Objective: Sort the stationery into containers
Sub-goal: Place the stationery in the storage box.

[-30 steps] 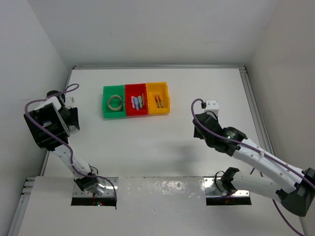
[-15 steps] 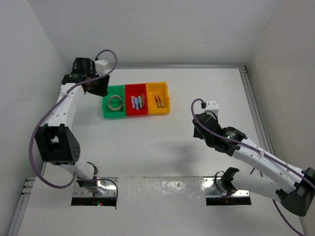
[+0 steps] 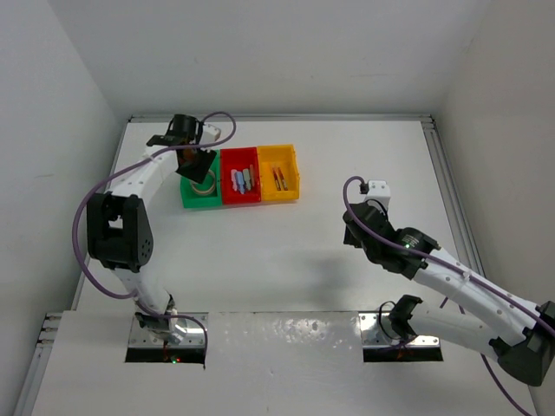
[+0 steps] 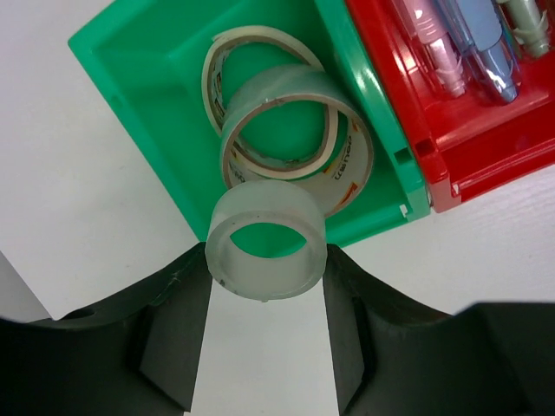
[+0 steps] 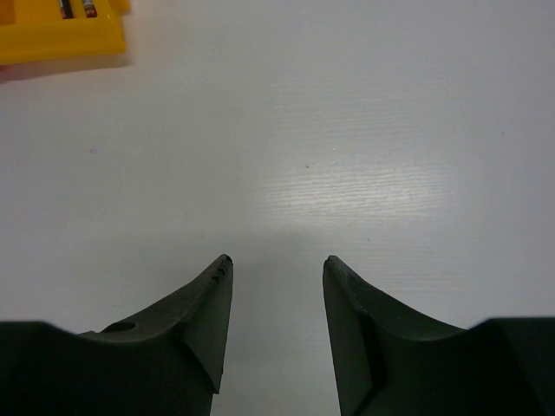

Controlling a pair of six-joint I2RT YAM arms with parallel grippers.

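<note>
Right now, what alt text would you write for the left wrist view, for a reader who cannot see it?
The left gripper holds a clear tape roll over the edge of a green bin. In the bin lie a wide tape roll and a thin tape roll; a red bin with pens adjoins it.

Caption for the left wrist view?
Left tool holds a clear tape roll over the green bin's edge; two more rolls lie inside.

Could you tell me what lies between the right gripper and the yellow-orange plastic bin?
Nothing but bare white table: the right wrist view shows an empty stretch from the right gripper to the yellow-orange rectangular plastic bin at upper left.
</note>
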